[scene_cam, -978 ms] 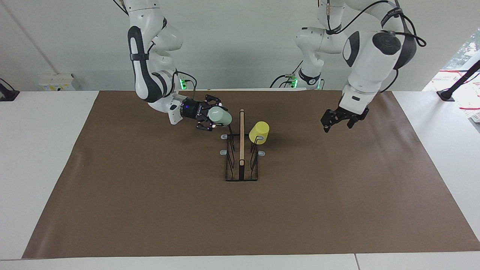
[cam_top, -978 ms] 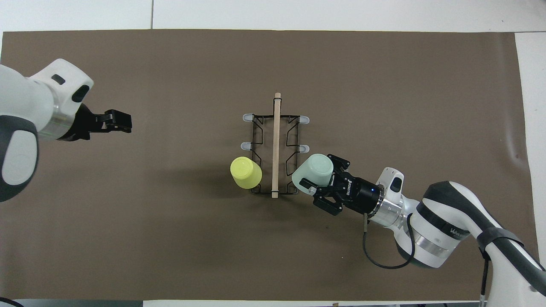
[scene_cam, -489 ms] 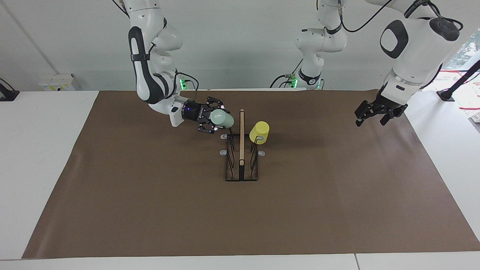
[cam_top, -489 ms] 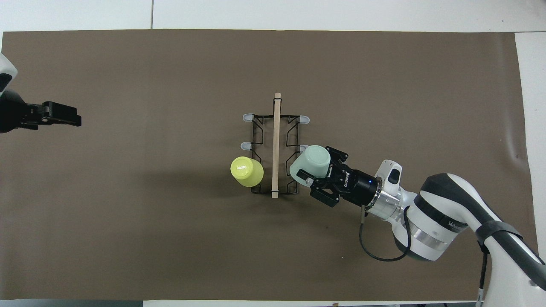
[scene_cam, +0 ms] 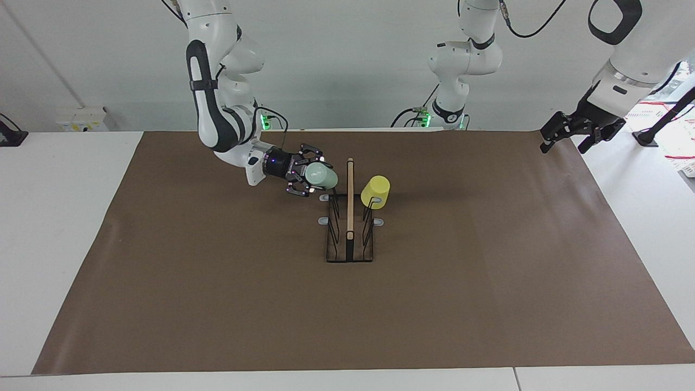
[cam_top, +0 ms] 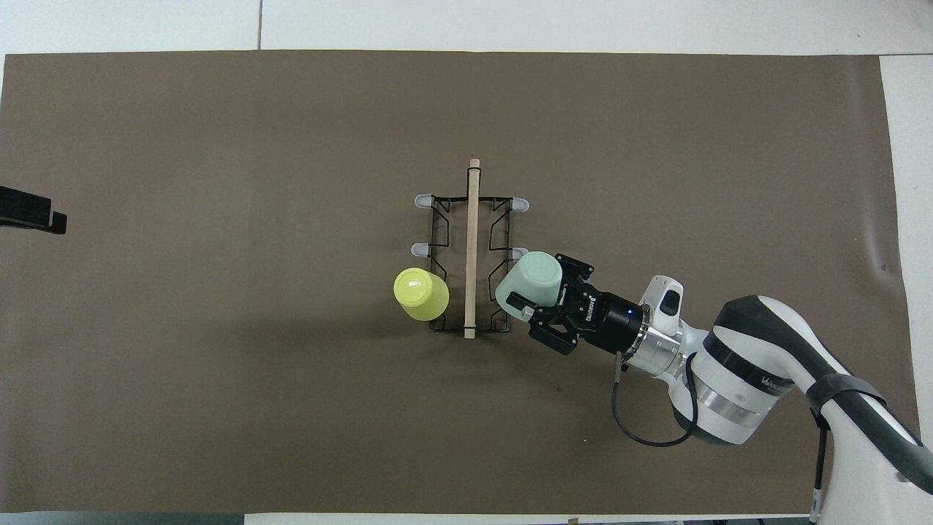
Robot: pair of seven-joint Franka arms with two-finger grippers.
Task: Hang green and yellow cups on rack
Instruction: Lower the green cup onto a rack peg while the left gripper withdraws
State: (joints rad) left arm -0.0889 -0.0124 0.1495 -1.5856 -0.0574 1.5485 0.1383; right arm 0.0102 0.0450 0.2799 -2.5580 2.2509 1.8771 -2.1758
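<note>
Fingers (scene_cam: 307, 161) of the right gripper (scene_cam: 310, 176) are clamped around the pale mint green tapered plastic cup (scene_cam: 321, 175), which is carried tilted on its side in the air, its open mouth toward the rack. That cup (cam_top: 531, 283) sits over the prongs on the right arm's side of the small black wire rack (scene_cam: 349, 239), at the end of the rack nearest the robots; whether it touches a prong cannot be told. At that same near end, on the rack's side toward the left arm, the bright yellow tapered plastic cup (scene_cam: 375, 191) hangs upside down on a prong, tilted a little outward, with its closed bottom up. In the overhead view the yellow cup (cam_top: 420, 293) and the green one flank the upright light wooden centre bar (cam_top: 471, 248), one on each side. Farther from the robots, the rack's remaining grey-tipped prongs (cam_top: 423, 200) stand bare, and its flat dark base (scene_cam: 349, 255) rests near the middle of the brown mat (scene_cam: 217, 304) that covers most of the white surface (scene_cam: 59, 217). Up in the air over the surface's edge at the left arm's end, about midway along that side of the mat, hangs the left gripper (scene_cam: 568, 138), its fingers (scene_cam: 547, 144) spread apart and holding nothing; only a dark tip of it (cam_top: 29, 217) shows at the border of the overhead view.
</note>
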